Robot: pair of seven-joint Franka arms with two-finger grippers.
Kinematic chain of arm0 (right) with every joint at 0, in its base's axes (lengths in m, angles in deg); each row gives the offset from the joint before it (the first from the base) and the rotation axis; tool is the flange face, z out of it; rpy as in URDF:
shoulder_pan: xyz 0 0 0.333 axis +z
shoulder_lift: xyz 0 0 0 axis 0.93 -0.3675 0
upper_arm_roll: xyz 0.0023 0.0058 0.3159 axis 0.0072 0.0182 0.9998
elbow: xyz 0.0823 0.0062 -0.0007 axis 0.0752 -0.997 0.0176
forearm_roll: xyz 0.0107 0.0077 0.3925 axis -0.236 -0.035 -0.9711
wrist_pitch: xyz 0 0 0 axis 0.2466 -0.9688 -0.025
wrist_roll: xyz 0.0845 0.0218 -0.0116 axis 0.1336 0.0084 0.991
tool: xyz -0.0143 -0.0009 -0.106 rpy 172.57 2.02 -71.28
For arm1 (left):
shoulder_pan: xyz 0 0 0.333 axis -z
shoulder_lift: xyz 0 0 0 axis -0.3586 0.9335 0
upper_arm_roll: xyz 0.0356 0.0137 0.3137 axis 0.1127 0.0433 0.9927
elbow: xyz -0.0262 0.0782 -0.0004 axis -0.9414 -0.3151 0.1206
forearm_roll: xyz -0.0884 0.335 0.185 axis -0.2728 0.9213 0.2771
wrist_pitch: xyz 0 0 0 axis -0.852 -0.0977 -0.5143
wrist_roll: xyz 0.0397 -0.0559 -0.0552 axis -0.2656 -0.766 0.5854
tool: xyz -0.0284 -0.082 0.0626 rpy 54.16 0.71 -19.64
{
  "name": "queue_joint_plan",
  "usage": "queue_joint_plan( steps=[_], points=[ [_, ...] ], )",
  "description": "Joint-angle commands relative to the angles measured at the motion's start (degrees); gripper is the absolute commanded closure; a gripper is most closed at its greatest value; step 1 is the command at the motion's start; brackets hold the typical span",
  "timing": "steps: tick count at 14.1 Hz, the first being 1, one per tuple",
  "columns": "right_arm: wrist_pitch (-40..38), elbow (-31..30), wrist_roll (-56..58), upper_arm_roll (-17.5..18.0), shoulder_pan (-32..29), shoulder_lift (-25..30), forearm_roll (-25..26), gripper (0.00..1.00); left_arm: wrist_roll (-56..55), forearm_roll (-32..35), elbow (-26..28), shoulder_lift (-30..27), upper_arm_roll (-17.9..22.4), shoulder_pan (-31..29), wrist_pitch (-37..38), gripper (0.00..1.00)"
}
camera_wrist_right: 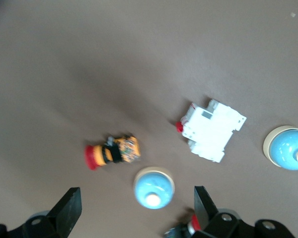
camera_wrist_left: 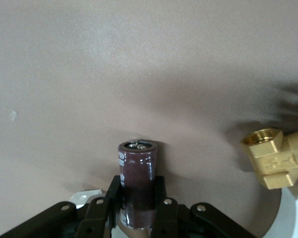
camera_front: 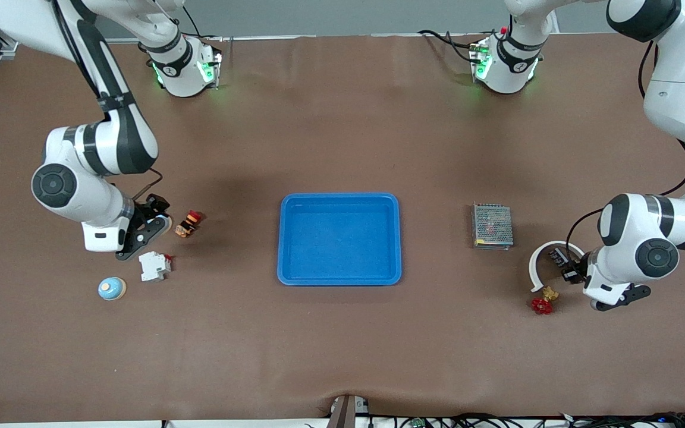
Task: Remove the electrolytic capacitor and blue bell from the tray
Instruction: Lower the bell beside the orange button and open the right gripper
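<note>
The capacitor (camera_wrist_left: 138, 178), a dark brown cylinder, sits between the fingers of my left gripper (camera_wrist_left: 138, 187), which is shut on it. That gripper (camera_front: 565, 266) is low over the table at the left arm's end, beside a white arc (camera_front: 537, 260). One blue bell (camera_wrist_right: 154, 187) with a pale button lies on the table between the spread fingers of my right gripper (camera_wrist_right: 136, 208), which is open and above it. In the front view this bell (camera_front: 165, 223) peeks out by the right gripper (camera_front: 152, 224). A second blue bell (camera_front: 112, 288) lies nearer the front camera.
A blue tray (camera_front: 339, 278) sits mid-table. A white breaker (camera_front: 154, 266) and a red-and-orange push button (camera_front: 188, 223) lie near the right gripper. A brass valve (camera_front: 544, 301) with a red handle and a metal mesh box (camera_front: 492, 226) lie near the left gripper.
</note>
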Motion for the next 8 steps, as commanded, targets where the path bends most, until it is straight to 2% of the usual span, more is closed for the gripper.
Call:
queue_joint_plan(
  steps=[1,4,6,8],
  points=[
    [-5.96,2.23,-13.37,0.19,5.3,2.63,-0.76,0.0,-0.99,2.81,0.56,-0.9,0.0,-0.09,-0.7,0.94],
    [-9.75,2.86,-35.52,0.37,13.21,6.05,-0.58,0.0,-1.07,4.93,-0.84,0.32,0.0,-0.08,-1.58,0.94],
    [-14.14,4.77,-40.32,0.37,15.16,8.43,0.03,0.0,-1.51,4.76,-1.11,0.94,0.0,0.09,-2.28,0.93],
    [-23.61,12.13,-40.68,-0.07,14.47,8.88,-0.05,0.0,-2.39,4.85,-1.11,0.94,0.0,0.09,-3.08,0.86]
  ],
)
